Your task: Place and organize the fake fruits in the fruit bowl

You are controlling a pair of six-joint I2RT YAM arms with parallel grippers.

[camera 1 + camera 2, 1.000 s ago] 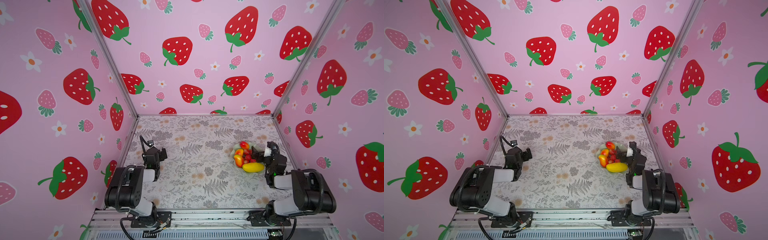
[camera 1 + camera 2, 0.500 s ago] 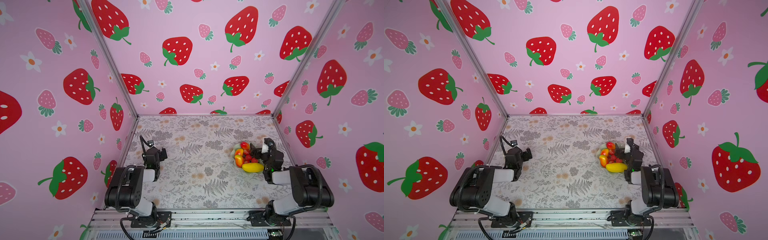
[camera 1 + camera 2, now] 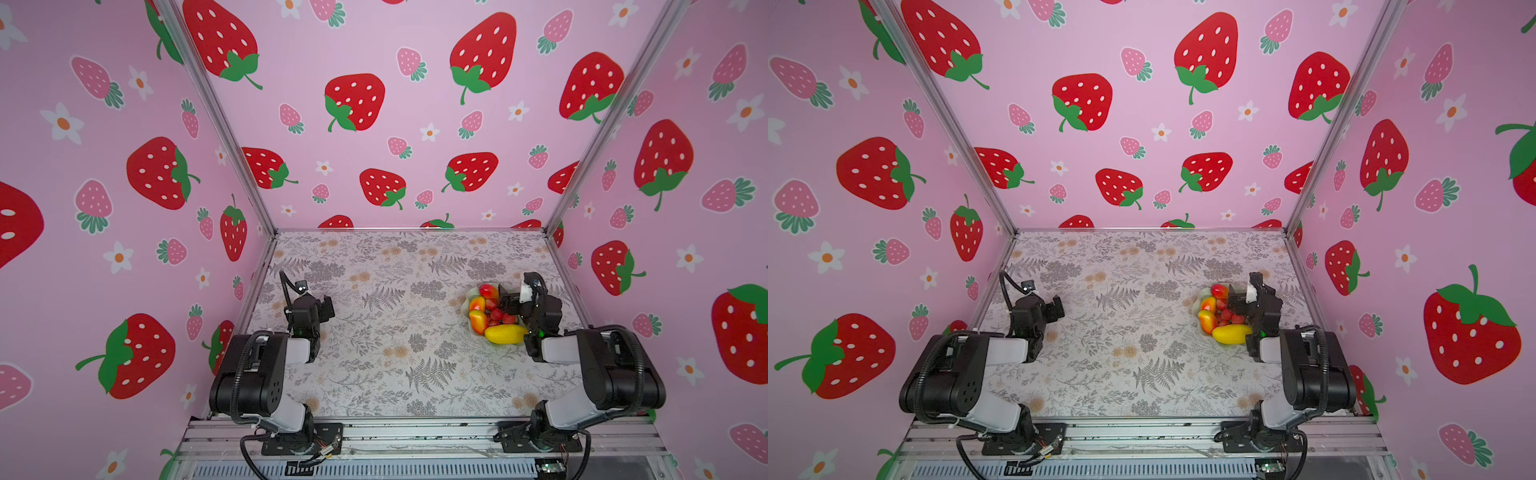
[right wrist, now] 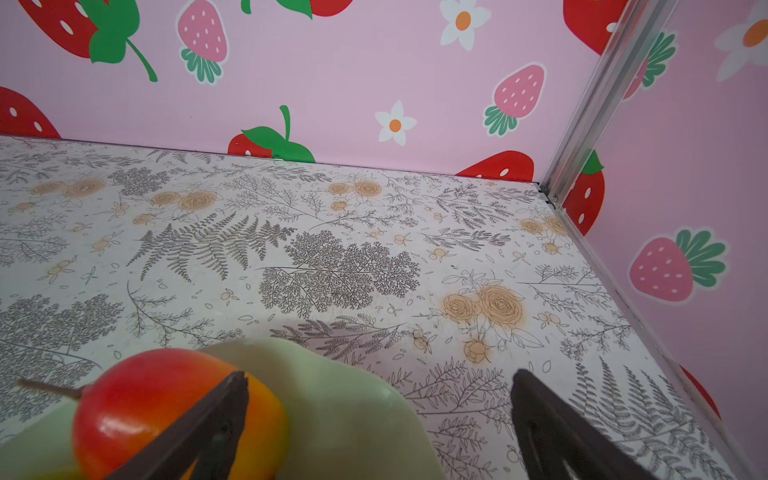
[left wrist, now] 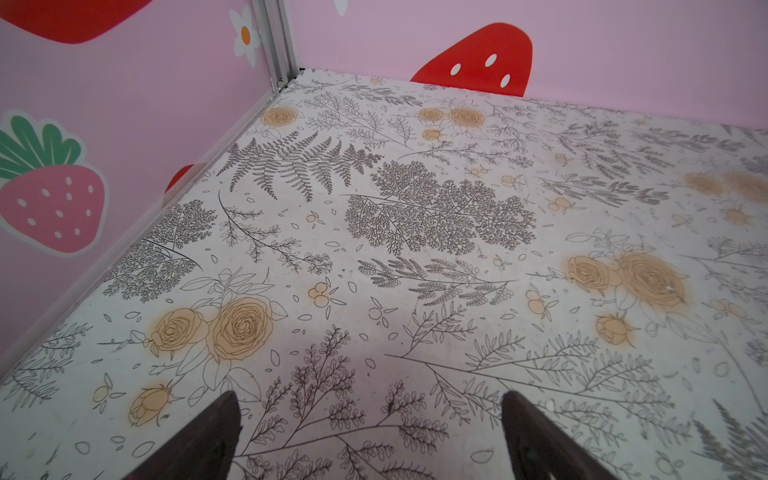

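The right end effector (image 3: pixel 509 300) is released, its jaws spread wide with nothing between them. It hangs over the edge of the fruit bowl (image 3: pixel 466 300) (pale mint, wavy rim), and most of the bowl lies just beside it, towards the middle of the desk (image 3: pixel 395 332).

All the fake fruits sit in the bowl:
- The reddest mango (image 3: pixel 488 290) lies just ahead of the fingertips, at the bowl's far edge.
- A second mango (image 3: pixel 477 304) and a third mango (image 3: pixel 478 320) lie along the rim farthest from this end effector.
- The berry bunch (image 3: pixel 498 316) is right next to it, between it and those two mangoes.
- The yellow mango (image 3: pixel 505 333) lies behind it, close to the arm's wrist.

In the right wrist view one dark finger (image 4: pixel 216 424) crosses in front of the reddest mango (image 4: pixel 137 407). Whether they touch cannot be told. The bowl's rim (image 4: pixel 340 395) curves between the jaws.

The left end effector (image 3: pixel 328 307) is well apart from the bowl, across the desk. In the left wrist view it is also released (image 5: pixel 370 436), with only bare floral desk (image 5: pixel 415 208) between and ahead of its fingers.
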